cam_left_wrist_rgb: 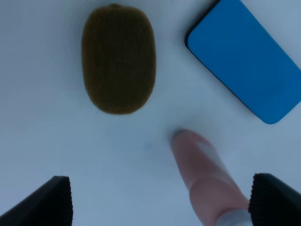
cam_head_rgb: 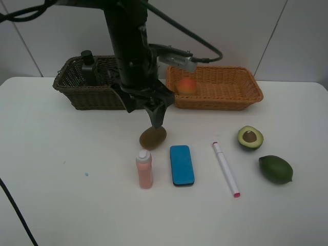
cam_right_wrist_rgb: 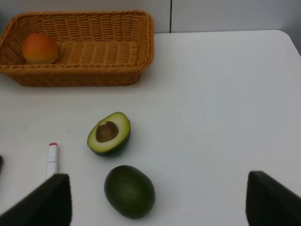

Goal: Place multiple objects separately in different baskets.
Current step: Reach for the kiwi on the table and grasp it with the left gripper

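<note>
L hand hangs close over brown kiwi, fingers wide apart, gripping nothing. Kiwi lies on table, not betw. the fingers. Small pink bottle & blue eraser sit just in front of kiwi. R hand also spread, empty, well right of kiwi.

White counter, pale panelled wall behind it with thin dark seams, black cable across the near-left corner, faint bluish speck on the counter.
</note>
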You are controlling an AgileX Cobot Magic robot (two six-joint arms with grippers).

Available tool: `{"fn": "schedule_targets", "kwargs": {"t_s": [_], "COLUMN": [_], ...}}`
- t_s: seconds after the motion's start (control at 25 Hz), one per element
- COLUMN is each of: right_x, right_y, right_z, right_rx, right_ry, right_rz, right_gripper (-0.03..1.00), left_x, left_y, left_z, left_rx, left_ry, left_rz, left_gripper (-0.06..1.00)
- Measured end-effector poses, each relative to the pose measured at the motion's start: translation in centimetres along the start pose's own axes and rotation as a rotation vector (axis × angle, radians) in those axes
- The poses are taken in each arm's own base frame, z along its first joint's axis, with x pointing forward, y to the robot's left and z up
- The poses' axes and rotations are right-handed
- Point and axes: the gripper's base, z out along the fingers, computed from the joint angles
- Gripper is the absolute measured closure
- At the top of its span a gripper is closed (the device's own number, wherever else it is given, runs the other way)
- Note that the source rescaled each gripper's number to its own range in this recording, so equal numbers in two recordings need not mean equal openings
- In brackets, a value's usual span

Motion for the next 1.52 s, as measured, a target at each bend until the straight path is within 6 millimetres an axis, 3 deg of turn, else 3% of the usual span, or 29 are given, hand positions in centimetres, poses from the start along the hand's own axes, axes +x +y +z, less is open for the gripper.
{"fn": "schedule_targets", "kwargs": {"t_s": [0.2,0.76,0.88,1.04,1.12,1.2,1.28,1.52], "right_x": [0.0,0.0,0.0,0.0,0.0,0.0,0.0,0.0], "right_y": [0.0,0.0,0.0,0.0,0.0,0.0,0.0,0.0], "right_z": [0.0,0.0,0.0,0.0,0.0,0.0,0.0,0.0], "right_rx": [0.000,0.000,0.000,0.001,0.001,0.001,0.001,0.001], "right_ry": [0.000,0.000,0.000,0.000,0.000,0.000,0.000,0.000], "right_rz": [0.000,0.000,0.000,-0.001,-0.001,-0.001,-0.001,-0.001], "right_gripper": [0.05,0.05,0.05,0.05,0.05,0.05,0.05,0.05], "left_x": [-1.1,-1.5,-1.5,-1.4,-1.4,-1.4,-1.4,-1.4], "left_y": [-0.6,0.6,0.8,0.8,0.9,0.9,0.9,0.9], "left_z": [3.0,12.0,13.3,13.5,13.5,13.5,13.5,13.3], "left_rx": [-0.038,-0.076,-0.078,-0.081,-0.084,-0.091,-0.091,-0.095], "left_ry": [-0.038,0.047,0.059,0.061,0.061,0.060,0.060,0.066], "left_rz": [0.044,0.026,0.019,0.014,0.016,0.022,0.022,0.025], "left_gripper": [0.05,0.05,0.05,0.06,0.13,0.30,0.53,0.53]}}
